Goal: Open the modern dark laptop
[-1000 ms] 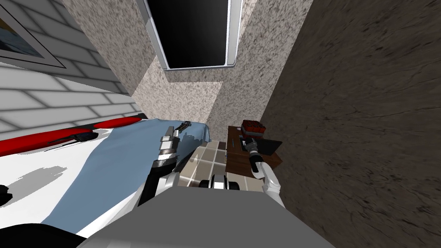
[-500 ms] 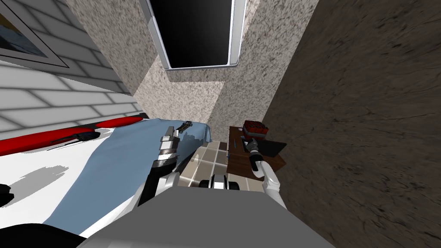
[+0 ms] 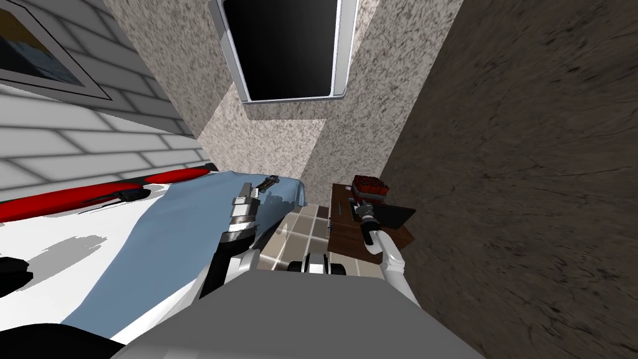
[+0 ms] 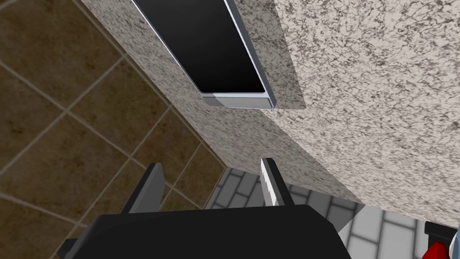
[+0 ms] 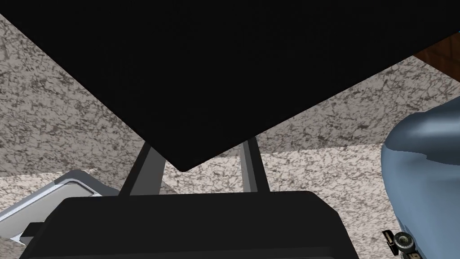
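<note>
Dark flat rectangular laptop is lying on a small brown wooden nightstand, right at the right gripper. Its long axis is running from the gripper out toward the rough brown wall. In the right wrist view its black lid is spreading wide beyond the gripper body, with one corner pointing down between the two fingers.

The fingers are standing apart, one on each side of that corner, gripping nothing that I can see. The lid is hiding the fingertips, and the hinge and keyboard are not making out.

A dark red blocky object is sitting just beyond the gripper on the nightstand. The left gripper is hanging well apart over a blue blanket, fingers spread.
</note>
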